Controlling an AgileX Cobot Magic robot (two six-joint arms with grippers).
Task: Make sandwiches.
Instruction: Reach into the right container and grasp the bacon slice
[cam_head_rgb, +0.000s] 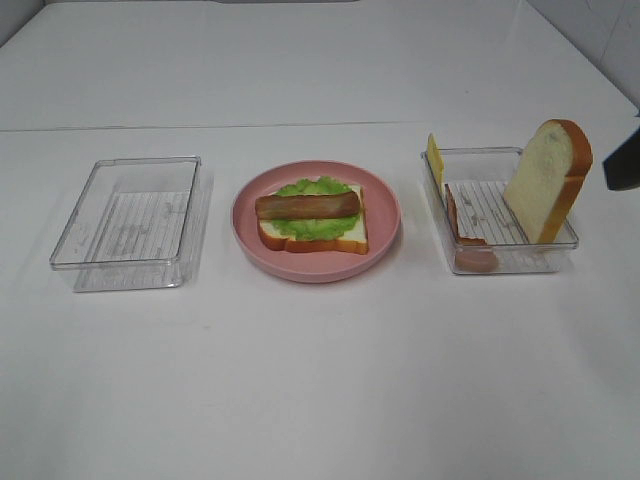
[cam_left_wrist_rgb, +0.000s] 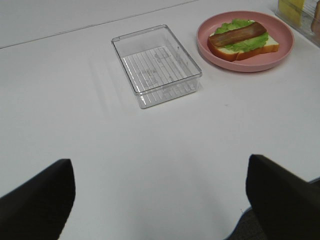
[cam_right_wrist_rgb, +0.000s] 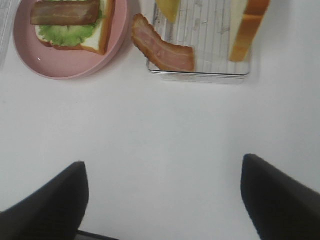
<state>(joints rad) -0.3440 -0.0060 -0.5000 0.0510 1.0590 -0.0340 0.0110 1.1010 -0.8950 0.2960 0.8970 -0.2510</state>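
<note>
The left gripper (cam_left_wrist_rgb: 160, 200) and right gripper (cam_right_wrist_rgb: 162, 200) both gape empty. The half-built sandwich (cam_head_rgb: 313, 215) lies on the pink plate (cam_head_rgb: 385, 225); at its three o'clock the bread slice (cam_head_rgb: 545, 180) leans upright in the tray (cam_head_rgb: 530, 257) (barely propped), so a nudge could topple it.

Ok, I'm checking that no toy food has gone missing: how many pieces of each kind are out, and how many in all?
Bread slices: 2
Lettuce: 1
Meat strips: 2
Cheese: 1
Total: 6 pieces
</note>
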